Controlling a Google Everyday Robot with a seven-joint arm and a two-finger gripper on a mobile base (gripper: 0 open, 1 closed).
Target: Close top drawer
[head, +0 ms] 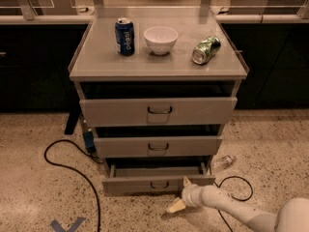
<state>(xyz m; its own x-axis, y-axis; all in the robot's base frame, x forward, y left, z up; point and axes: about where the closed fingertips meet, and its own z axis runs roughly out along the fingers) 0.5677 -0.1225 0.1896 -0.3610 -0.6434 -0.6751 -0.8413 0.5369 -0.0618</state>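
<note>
Judging from the camera view, the job is unfinished: the bottom drawer (157,182), lowest in the grey cabinet (120,75), stands pulled out past the cabinet's frame with its tray showing, so a push inward is left. The end effector (180,194) sits low at the cabinet's foot, by the right end of that drawer's front, its fingers spread and gripping nothing.

The middle drawer (158,146) and uppermost drawer (158,111) also jut out slightly. On the cabinet's counter (159,64) stand a blue can (124,36) and a white bowl (161,39); a green can (206,50) lies on its side. A black cable (72,170) loops on the floor left of the cabinet. Nothing seems to block the drawer.
</note>
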